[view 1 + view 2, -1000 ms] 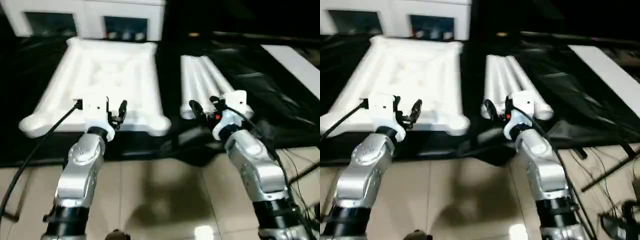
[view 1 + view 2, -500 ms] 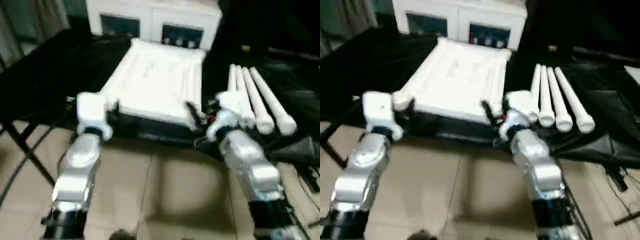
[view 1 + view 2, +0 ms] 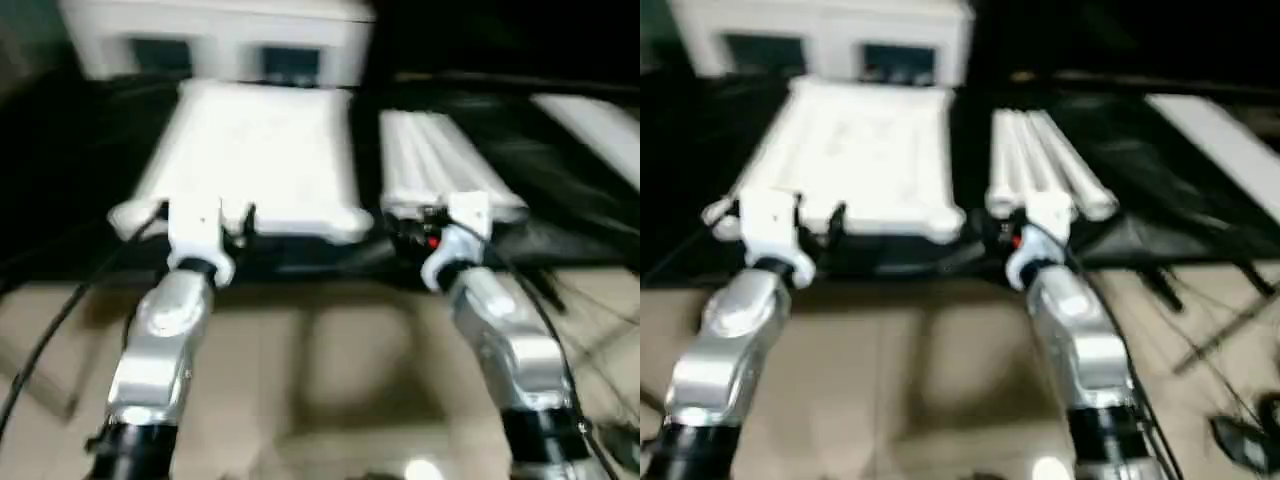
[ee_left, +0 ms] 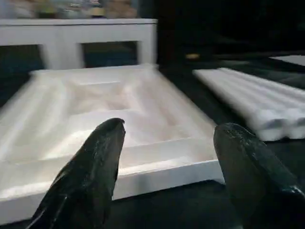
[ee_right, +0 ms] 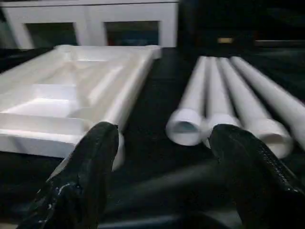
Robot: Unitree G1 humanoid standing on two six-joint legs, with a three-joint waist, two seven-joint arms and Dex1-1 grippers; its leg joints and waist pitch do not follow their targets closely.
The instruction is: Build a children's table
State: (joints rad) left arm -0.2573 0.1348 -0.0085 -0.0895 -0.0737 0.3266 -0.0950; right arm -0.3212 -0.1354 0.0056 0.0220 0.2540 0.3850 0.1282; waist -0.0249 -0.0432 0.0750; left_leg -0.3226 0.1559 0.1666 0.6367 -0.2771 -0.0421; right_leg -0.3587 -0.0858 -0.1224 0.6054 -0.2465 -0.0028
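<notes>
Tabletop (image 3: 255, 150) upside down, left | legs (image 3: 1040, 165) loose, right, none fitted | left gripper (image 4: 167, 164), right gripper (image 5: 162, 167) spread, empty | assembly unstarted.

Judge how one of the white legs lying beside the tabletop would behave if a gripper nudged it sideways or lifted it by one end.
The legs are round tubes lying loose side by side, so a nudged one would probably roll. The open end suggests they are hollow, so likely light. Long and stiff, one would probably tilt as a whole if lifted by one end.
</notes>
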